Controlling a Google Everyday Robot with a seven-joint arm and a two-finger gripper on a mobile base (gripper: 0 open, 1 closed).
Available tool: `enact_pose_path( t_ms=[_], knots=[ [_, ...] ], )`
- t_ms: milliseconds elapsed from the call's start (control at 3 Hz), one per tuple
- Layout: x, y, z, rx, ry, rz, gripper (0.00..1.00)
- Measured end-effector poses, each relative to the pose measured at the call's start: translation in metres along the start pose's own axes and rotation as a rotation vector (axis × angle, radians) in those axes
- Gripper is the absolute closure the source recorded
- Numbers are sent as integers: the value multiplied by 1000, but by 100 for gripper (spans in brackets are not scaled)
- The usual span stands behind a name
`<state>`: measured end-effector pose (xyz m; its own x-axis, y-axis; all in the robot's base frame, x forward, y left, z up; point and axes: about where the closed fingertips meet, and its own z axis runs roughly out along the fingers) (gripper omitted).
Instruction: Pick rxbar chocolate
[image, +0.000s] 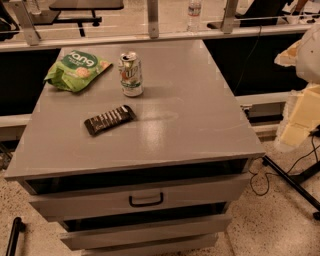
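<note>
Grey cabinet top (200, 115) holds rxbar chocolate (109, 119) nr soda can (131, 74); hand at right edge

green chip bag (76, 70): big white lettering, reads roughly "an9", first letter unclear; small print under it unreadable. white-green soda can (131, 74): logo looks like "7up", not certain. rxbar chocolate (109, 119): pale text stripes on dark wrapper, none legible. bottle (194, 14) at top edge: label unreadable. gripper: partly in frame.

Blurred white rounded arm (311, 50) at the right edge, with pale cream tool (289, 54).
</note>
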<state>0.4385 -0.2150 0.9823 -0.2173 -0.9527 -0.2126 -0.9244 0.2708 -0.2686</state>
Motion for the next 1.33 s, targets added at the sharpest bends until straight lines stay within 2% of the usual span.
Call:
enact_pose_path(
  t_ms=[333, 667, 1000, 1333],
  knots=[
    [0, 0, 0, 0, 0, 0, 0],
    [-17, -9, 3, 5, -28, -50, 0],
    [-73, -22, 25, -20, -91, -228, 0],
    [-132, -31, 56, -59, -116, -407, 0]
  ],
)
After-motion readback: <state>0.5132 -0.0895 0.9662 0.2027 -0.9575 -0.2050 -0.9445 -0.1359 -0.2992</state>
